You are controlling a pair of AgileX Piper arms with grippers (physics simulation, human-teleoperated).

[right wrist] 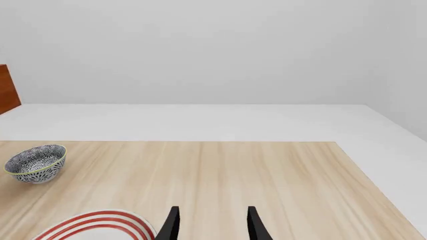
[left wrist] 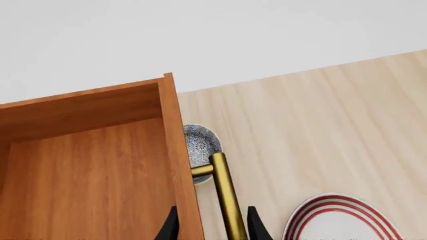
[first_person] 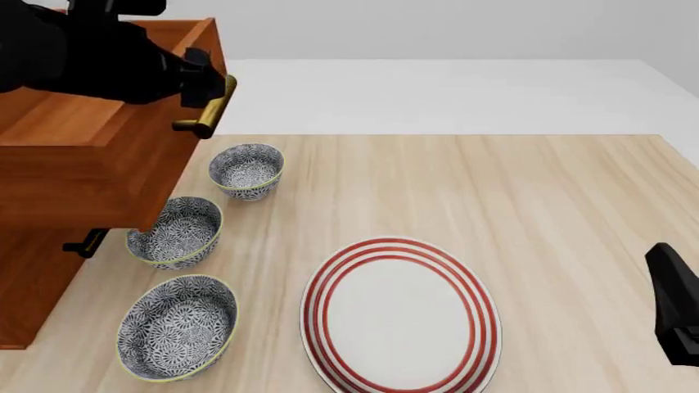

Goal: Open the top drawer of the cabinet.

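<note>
the top drawer (first_person: 104, 155) is being held pulled out of the cabinet (first_person: 28, 286) over the worktop (first_person: 525, 205), above two patterned bowls. the left gripper (left wrist: 212, 227) is being kept straddling the drawer front and brass handle (left wrist: 225, 195), apparently for pulling; a firm pinch cannot be told. the right gripper (right wrist: 212, 225) is being kept spread, idle. the lower drawers are being mostly hidden.
</note>
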